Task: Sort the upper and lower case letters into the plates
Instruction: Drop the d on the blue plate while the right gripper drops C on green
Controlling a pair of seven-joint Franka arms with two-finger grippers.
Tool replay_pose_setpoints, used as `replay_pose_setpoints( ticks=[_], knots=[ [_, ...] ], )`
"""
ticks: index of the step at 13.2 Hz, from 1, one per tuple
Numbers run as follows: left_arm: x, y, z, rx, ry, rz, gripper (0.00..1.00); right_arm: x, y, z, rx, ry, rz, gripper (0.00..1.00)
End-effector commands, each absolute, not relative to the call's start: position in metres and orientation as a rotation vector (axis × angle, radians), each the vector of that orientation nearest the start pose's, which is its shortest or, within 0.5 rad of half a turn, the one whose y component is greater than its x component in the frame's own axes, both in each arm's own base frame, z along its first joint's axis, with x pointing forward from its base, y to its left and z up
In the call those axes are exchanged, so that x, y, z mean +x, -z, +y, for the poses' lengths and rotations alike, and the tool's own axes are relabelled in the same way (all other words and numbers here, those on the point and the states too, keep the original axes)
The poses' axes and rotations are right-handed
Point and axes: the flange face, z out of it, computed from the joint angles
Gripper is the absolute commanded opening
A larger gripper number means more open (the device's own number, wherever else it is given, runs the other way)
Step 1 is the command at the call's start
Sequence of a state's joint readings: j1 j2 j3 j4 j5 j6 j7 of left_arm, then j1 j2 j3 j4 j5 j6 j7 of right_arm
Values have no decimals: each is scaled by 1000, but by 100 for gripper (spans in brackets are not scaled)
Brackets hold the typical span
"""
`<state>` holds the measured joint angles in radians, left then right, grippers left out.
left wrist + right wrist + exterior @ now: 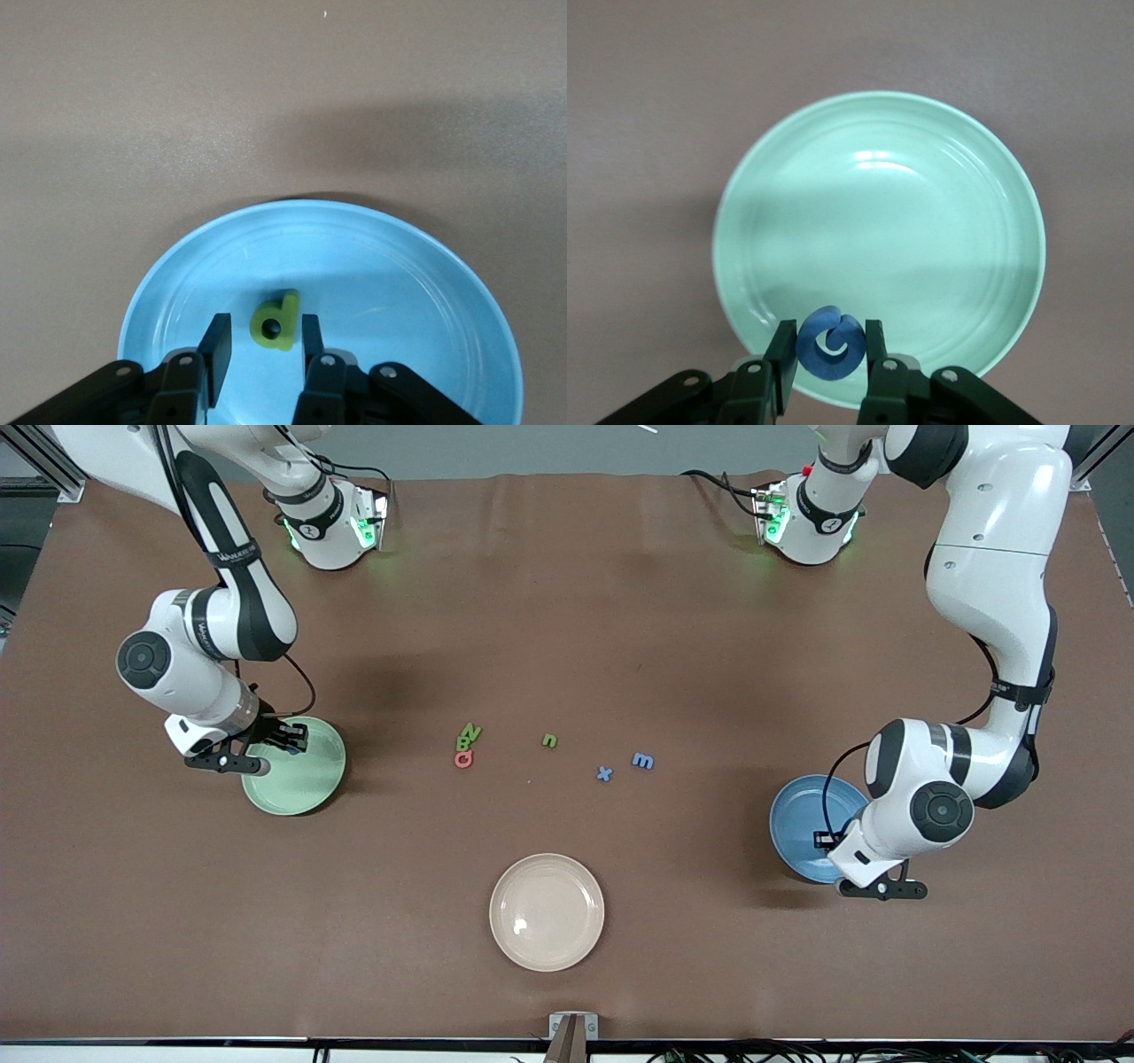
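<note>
My right gripper [294, 737] is shut on the blue G [830, 343] and holds it just over the rim of the pale green plate [306, 779], which fills the right wrist view [877, 221]. My left gripper [266, 341] is open low over the blue plate [797, 815]. The green p [275, 321] lies in that plate [399, 266] between the fingers, close to one of them. On the table between the plates lie the green N [472, 732], green B [463, 744], red capital [463, 759], green n [549, 740], blue x [604, 773] and blue m [642, 761].
A cream-beige plate [547, 911] lies nearer the front camera than the letters, midway between the two arms' ends. The brown table mat [567, 602] runs under everything.
</note>
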<state>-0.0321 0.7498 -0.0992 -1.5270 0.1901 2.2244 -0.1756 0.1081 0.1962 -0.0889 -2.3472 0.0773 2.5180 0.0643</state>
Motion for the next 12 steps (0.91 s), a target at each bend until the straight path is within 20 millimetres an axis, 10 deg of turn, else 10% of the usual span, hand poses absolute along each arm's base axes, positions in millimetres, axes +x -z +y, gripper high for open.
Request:
replay_pose_setpoints(
  ticks=[1,6,7,8,9,12],
  knots=[
    [696,-227,-73,-3044,-29,101,49,495,-231,-5,-3115,-16,150,0],
    [687,-257,-118,-3040,-38,57,73,491,-208,-6,-3120,-61,154,6],
    [682,-264,-134,-3045,-46,41,78,489,-203,-7,-3121,-77,154,22],
    [676,-271,-150,-3055,-51,4,80,489,-201,-6,-3121,-87,154,83],
    [667,-274,-167,-3066,-57,-26,83,489,-203,-6,-3120,-90,156,100],
    [643,-279,-199,-3090,-67,-28,90,500,-222,-4,-3110,-137,156,100]
  ],
)
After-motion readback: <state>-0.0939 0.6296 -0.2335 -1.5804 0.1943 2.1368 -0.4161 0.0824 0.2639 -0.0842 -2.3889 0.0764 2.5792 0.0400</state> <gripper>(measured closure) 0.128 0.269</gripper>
